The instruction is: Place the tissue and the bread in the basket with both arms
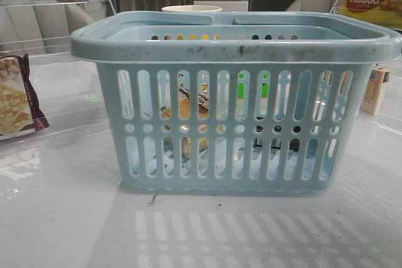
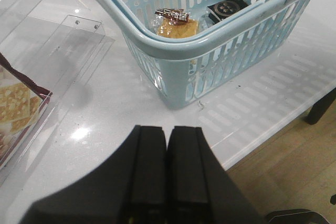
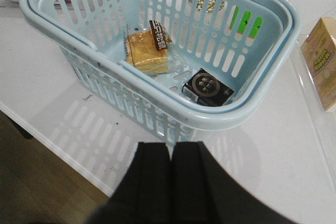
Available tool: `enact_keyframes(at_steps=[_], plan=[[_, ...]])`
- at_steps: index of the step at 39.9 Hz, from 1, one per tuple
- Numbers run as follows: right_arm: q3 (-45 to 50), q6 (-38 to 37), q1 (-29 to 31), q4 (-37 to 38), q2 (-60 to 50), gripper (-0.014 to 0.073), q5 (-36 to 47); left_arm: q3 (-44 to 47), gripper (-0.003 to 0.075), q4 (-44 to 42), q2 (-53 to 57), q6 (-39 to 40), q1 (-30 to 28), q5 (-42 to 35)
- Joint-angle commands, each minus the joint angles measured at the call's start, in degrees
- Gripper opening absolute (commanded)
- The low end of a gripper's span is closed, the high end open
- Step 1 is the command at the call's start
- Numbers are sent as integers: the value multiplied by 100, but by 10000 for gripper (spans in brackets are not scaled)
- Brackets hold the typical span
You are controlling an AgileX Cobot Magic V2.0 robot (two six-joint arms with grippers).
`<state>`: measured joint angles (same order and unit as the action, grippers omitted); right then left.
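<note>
Centre of the front view: basket [image 1: 235, 101], light-blue slotted plastic, thick scuffed rim, standing on glossy white table [image 1: 63, 218]. Inside on the floor, mid-frame in the right wrist view: bread [image 3: 147, 50], golden-orange slab in clear wrap with dark label band; beside it, lower right, small black tissue packet [image 3: 208, 87]. Left gripper [image 2: 167, 174] and right gripper [image 3: 171, 182]: matte black jaws pressed together, holding nothing, clear of the basket.

Left gripper [image 2: 167, 174]: two matt black, flat-faced rectangular fingers with squared edges, widening into a broad black body of the same finish. Right gripper [image 3: 171, 182]: identical black fingers and flared black housing. No cables, screws or markings are visible on either.
</note>
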<state>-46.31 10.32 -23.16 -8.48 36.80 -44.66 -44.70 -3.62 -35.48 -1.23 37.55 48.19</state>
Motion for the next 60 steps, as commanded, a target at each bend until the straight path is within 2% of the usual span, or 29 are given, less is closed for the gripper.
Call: enact_keyframes(at_steps=[1, 7, 12, 20, 25, 29, 41, 49, 54, 57, 60], plan=[[-146, 64, 5, 5, 35, 57, 468, -163, 91, -1, 4, 75, 27, -466], [-146, 64, 5, 5, 35, 57, 468, -36, 92, -153, 208, 47, -82, -606], [-146, 64, 5, 5, 35, 57, 452, 212, 92, -412, 559, 35, -749, -909], [-146, 64, 5, 5, 35, 57, 452, 1147, 92, -260, 1396, 35, -1991, -2476], [-146, 64, 5, 5, 35, 57, 452, 1871, 92, -211, 1962, 35, -2551, -3430], [-146, 64, 5, 5, 35, 57, 452, 2392, 92, -108, 2324, 35, -2888, -3872], [-146, 64, 5, 5, 35, 57, 452, 3574, 92, 26, 2876, 159, -3173, -4819], [-146, 64, 5, 5, 35, 57, 452, 4041, 92, 362, 3369, 159, -3669, -4819], [-146, 64, 5, 5, 35, 57, 452, 4310, 92, 362, 3695, 123, -3679, -4868], [-146, 64, 5, 5, 35, 57, 437, 4528, 92, 362, 3696, 123, -3668, -5265], [-146, 64, 5, 5, 35, 57, 428, 4513, 92, 362, 3696, 92, -3668, -5184]])
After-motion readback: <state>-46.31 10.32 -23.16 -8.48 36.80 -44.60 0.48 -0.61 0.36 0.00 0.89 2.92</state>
